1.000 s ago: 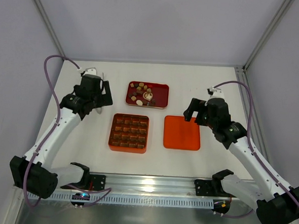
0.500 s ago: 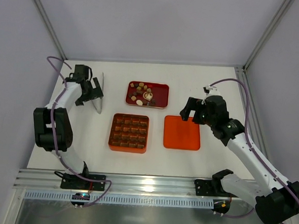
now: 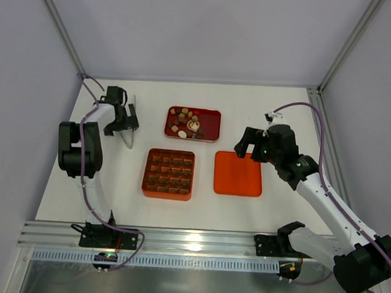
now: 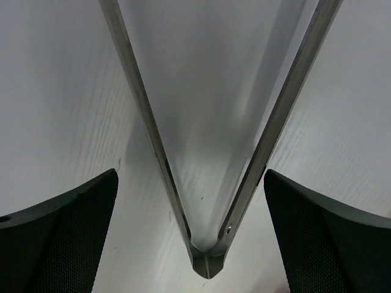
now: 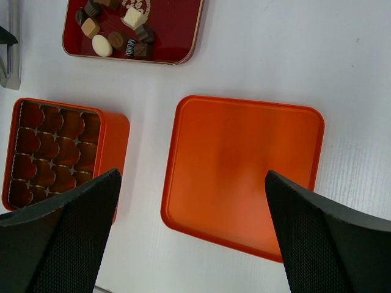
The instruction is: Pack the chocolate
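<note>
You are looking at a white table [image 3: 113,194] carrying four things. Steel tongs [image 4: 208,264] are lying at its far left, a red tray [image 3: 211,126] is sitting far centre, and an orange box [image 3: 166,194] is standing open just left of a flat orange lid [image 3: 238,173].

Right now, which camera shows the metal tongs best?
Left wrist: the tongs fill the frame, hinge end lying between the fingers of the open left gripper. Top external shows the tongs small, beside that gripper. Right wrist catches only a grey sliver at its left edge.
</note>
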